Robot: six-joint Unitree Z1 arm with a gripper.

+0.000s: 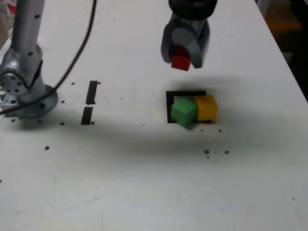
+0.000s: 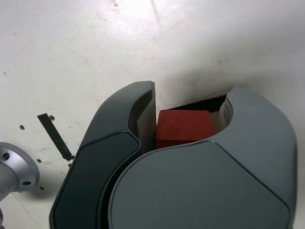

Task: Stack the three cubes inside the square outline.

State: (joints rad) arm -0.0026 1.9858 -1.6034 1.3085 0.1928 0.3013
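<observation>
The pincer (image 1: 183,58) was clamped on the red cube (image 1: 181,61), held clear above the table (image 1: 144,183). The green cube (image 1: 184,112) and yellow cube (image 1: 207,107) sat touching inside the outline (image 1: 169,102), below the pincer and nearer the exterior camera.

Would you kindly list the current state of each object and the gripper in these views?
gripper: shut on the red cube, raised above the table.
red cube: held between the jaws, off the table.
green cube: on the table, at the square outline, touching the yellow cube.
yellow cube: on the table, overlapping the outline's edge on the exterior view's right.
square outline: flat, partly covered by two cubes.
tape strips: flat on the table.
</observation>
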